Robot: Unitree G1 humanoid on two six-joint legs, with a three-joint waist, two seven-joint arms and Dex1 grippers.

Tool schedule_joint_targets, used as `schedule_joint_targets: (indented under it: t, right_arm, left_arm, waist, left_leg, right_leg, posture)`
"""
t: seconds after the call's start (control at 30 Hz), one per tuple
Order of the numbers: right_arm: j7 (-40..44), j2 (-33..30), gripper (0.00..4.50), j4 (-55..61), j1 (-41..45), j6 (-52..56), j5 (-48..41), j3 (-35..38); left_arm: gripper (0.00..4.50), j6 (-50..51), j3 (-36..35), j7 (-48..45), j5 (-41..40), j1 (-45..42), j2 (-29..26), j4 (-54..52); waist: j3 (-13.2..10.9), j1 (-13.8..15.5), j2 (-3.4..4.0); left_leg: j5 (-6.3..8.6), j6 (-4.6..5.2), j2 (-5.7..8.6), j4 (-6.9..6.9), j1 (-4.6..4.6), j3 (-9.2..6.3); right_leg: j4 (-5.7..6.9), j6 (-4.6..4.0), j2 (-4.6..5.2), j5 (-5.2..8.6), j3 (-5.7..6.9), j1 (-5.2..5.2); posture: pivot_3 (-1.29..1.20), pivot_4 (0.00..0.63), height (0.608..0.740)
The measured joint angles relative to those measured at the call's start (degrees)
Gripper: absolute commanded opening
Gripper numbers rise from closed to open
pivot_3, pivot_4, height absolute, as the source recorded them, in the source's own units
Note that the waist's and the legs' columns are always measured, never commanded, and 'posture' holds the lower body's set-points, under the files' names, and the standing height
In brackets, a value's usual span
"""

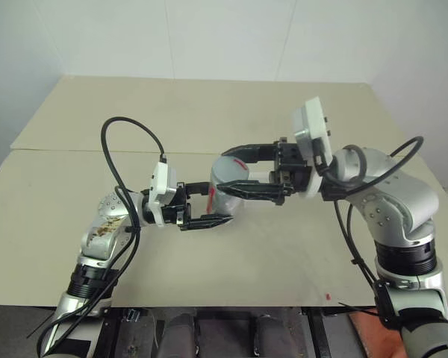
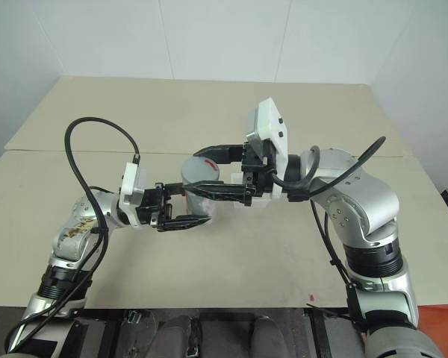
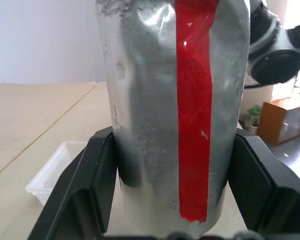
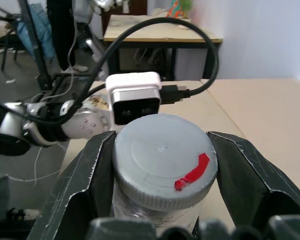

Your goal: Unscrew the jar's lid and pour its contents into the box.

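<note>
The jar (image 1: 222, 200), clear with a silvery label and a vertical red stripe (image 3: 194, 110), is held upright above the table. My left gripper (image 1: 218, 203) is shut on its body, one black finger (image 3: 90, 190) on each side. The grey lid (image 4: 162, 160), marked with a red curved stripe, sits on the jar's top. My right gripper (image 1: 227, 170) is shut on the lid from the opposite side, its fingers (image 4: 90, 185) pressing the ribbed rim. The clear plastic box (image 3: 55, 172) lies on the table to the right of the jar. The contents are hidden by the label.
The beige tabletop (image 1: 209, 112) has a seam running across its middle. Black cables (image 1: 127, 134) loop over both arms. A small red mark (image 1: 328, 297) sits near the table's front edge. A white wall rises behind the table.
</note>
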State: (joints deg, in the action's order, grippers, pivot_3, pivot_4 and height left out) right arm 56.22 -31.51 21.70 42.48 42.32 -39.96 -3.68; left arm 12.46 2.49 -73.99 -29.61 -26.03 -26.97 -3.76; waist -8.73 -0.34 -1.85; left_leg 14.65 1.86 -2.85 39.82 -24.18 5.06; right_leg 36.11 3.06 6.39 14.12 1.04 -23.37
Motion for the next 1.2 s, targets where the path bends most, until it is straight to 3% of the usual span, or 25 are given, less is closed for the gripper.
schedule_joint_targets:
  t: [0.77,0.83,0.97,1.2]
  right_arm:
    - [1.3,-1.0,2.8,-0.5,0.4,-3.2,1.2,-1.5]
    - [0.9,-1.0,3.51,-0.5,0.4,-3.3,1.4,-1.7]
    - [0.4,-1.1,4.45,-2.1,-0.5,-2.8,3.4,-4.4]
    - [0.0,-1.1,4.45,-2.7,-0.6,-2.7,3.9,-4.8]
  left_arm:
    - [2.85,0.0,0.1,-1.0,0.5,-0.6,0.7,0.4]
    - [2.85,0.0,0.0,-0.8,0.5,-0.6,0.7,0.4]
    - [2.85,-1.6,-0.7,-0.5,-0.1,-2.1,1.3,-0.1]
    - [2.85,-2.3,-1.3,-0.3,-0.8,-2.8,1.3,-0.5]
  waist:
    - [0.0,0.5,0.0]
    - [0.0,0.5,0.0]
    - [0.0,0.5,0.0]
    - [0.0,0.7,0.0]
  left_leg:
    - [0.0,0.0,0.0,0.02,0.0,0.0]
    - [0.0,0.0,0.0,0.02,0.0,0.0]
    - [0.0,0.0,0.01,0.04,0.0,0.01]
    - [0.0,0.0,0.01,0.04,-0.01,0.01]
  right_leg:
    - [0.02,0.0,0.0,0.0,-0.01,0.0]
    - [0.02,0.0,0.0,0.0,-0.01,0.0]
    - [0.02,0.0,0.0,0.0,-0.02,0.0]
    - [0.03,0.0,0.0,0.0,-0.01,0.0]
  posture:
    - [0.0,0.15,0.74]
    - [0.0,0.15,0.74]
    - [0.0,0.15,0.74]
    - [0.0,0.15,0.74]
